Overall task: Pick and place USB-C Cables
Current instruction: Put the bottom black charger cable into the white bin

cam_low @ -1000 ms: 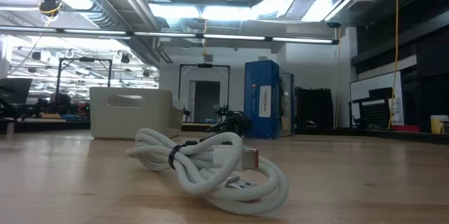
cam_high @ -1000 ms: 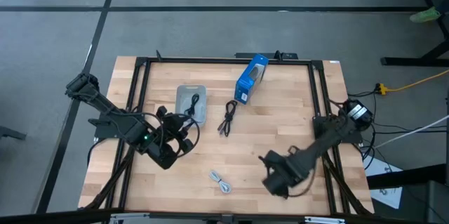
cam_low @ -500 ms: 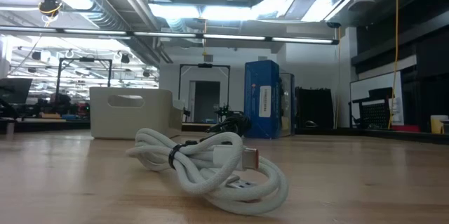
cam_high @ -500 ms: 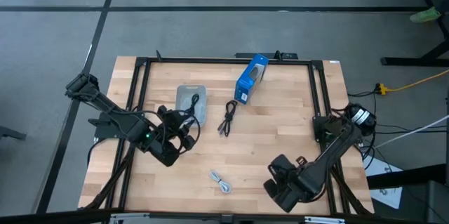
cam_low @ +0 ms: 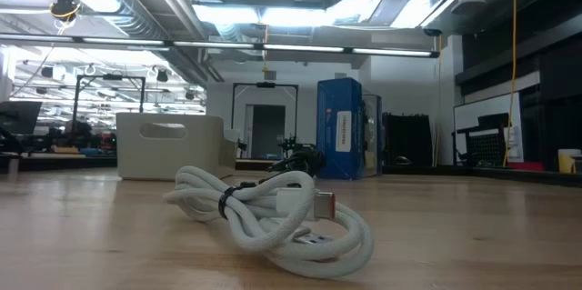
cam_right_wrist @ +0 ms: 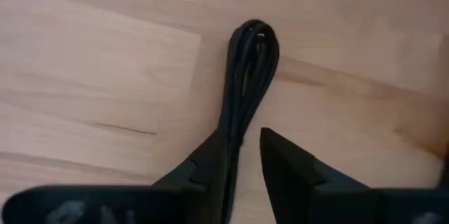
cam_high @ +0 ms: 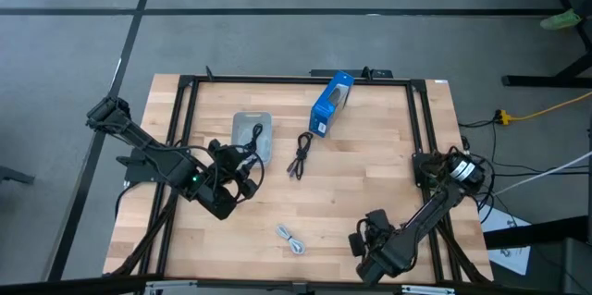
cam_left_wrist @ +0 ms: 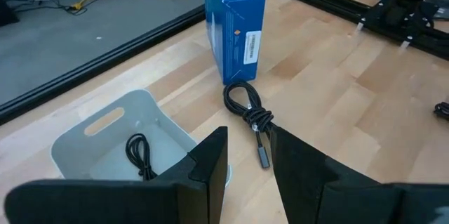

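A black USB-C cable bundle [cam_right_wrist: 245, 76] lies below my right gripper's [cam_right_wrist: 244, 143] fingers near the table's near edge [cam_high: 368, 251]. My left gripper [cam_left_wrist: 247, 140] is slightly open and empty; it hovers beside the white bin [cam_high: 252, 135]. That bin [cam_left_wrist: 105, 143] holds one black cable [cam_left_wrist: 138, 155]. Another black cable [cam_high: 299, 156] [cam_left_wrist: 251, 115] lies on the wood in front of the upright blue box [cam_high: 330, 104]. A white cable bundle [cam_high: 291, 239] [cam_low: 273, 217] lies flat near the near edge. My right gripper is part open above the black cable bundle. The fingers are above the bundle, and its looped end [cam_right_wrist: 254, 31] sticks out past the fingertips. It lies on the wood.
The black frame rails [cam_high: 185, 119] run along the table's left and right sides and its far edge. Bare wood [cam_high: 370, 165] lies between the blue box and the right arm. In the low view the bin [cam_low: 170, 145] and blue box [cam_low: 339, 140] stand behind the white cable.
My right arm has drawn back toward the table's near edge, its gripper ending close to that edge. The left arm, the white cable and the other cables have stayed where they were.
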